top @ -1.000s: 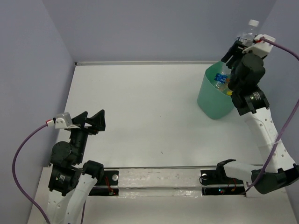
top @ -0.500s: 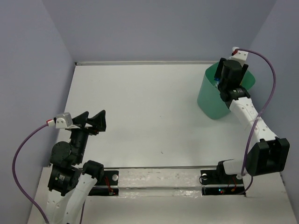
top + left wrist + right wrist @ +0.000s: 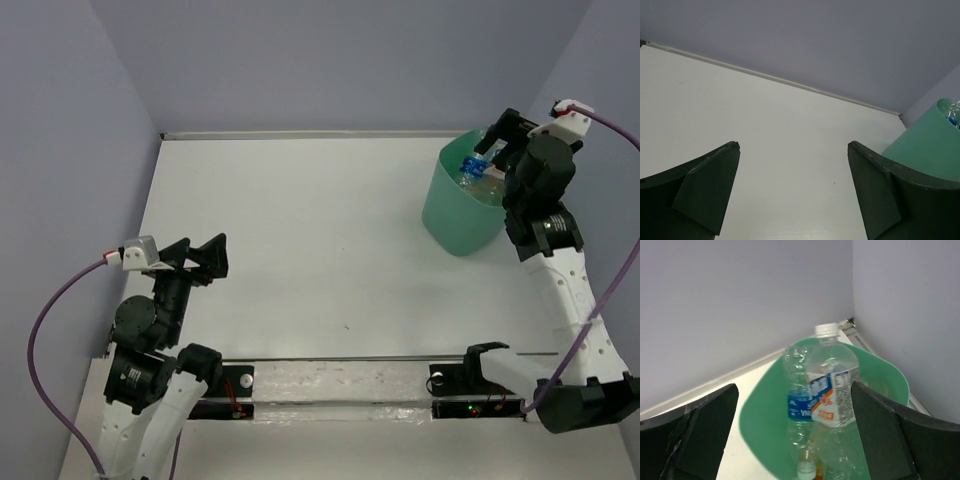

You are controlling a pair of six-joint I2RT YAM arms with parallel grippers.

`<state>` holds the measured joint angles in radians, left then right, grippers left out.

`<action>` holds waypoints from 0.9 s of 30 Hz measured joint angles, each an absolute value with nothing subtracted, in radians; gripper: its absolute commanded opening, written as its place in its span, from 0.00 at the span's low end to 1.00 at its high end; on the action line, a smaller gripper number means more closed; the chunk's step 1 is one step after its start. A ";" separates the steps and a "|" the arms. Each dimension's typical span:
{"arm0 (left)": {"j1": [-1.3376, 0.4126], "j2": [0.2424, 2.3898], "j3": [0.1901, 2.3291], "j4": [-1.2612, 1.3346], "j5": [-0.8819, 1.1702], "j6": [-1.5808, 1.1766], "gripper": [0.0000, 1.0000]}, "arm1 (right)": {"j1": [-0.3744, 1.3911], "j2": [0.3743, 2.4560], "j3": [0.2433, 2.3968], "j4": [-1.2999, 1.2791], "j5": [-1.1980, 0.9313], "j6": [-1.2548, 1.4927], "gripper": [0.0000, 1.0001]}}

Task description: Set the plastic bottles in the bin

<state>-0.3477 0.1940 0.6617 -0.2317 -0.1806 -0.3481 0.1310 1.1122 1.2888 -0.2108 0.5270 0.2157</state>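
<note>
- Right gripper (image 3: 498,138) is hovering open and empty over the bin (image 3: 455,225) in the far right corner, bottles (image 3: 832,385) lying inside.
- Left gripper (image 3: 197,255) is idling open.
- Drop seems done; next, lifting clear.

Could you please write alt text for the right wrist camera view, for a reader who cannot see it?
Several clear plastic bottles stand crowded in a mint-green bin, the tallest with a white cap and a white, blue and orange label. The right gripper, open and empty, frames the view at both lower corners.
</note>
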 measured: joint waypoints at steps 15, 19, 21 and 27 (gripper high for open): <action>-0.348 0.324 0.873 -0.166 0.053 -0.377 0.99 | 0.130 0.591 1.266 -0.175 -0.308 0.475 1.00; -0.348 0.325 1.008 -0.071 0.123 -0.392 0.99 | 0.130 0.420 1.249 -0.117 -0.443 0.506 1.00; -0.348 0.318 1.050 -0.020 0.149 -0.401 0.99 | 0.130 0.342 1.250 -0.090 -0.463 0.505 1.00; -0.348 0.292 1.082 0.043 0.186 -0.414 0.99 | 0.130 0.233 1.252 -0.054 -0.440 0.486 1.00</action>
<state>-0.3477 0.2924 1.0817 0.0425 0.1864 -0.4141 0.1303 0.2329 1.2518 -0.0540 -0.4404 0.4858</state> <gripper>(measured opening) 0.990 0.994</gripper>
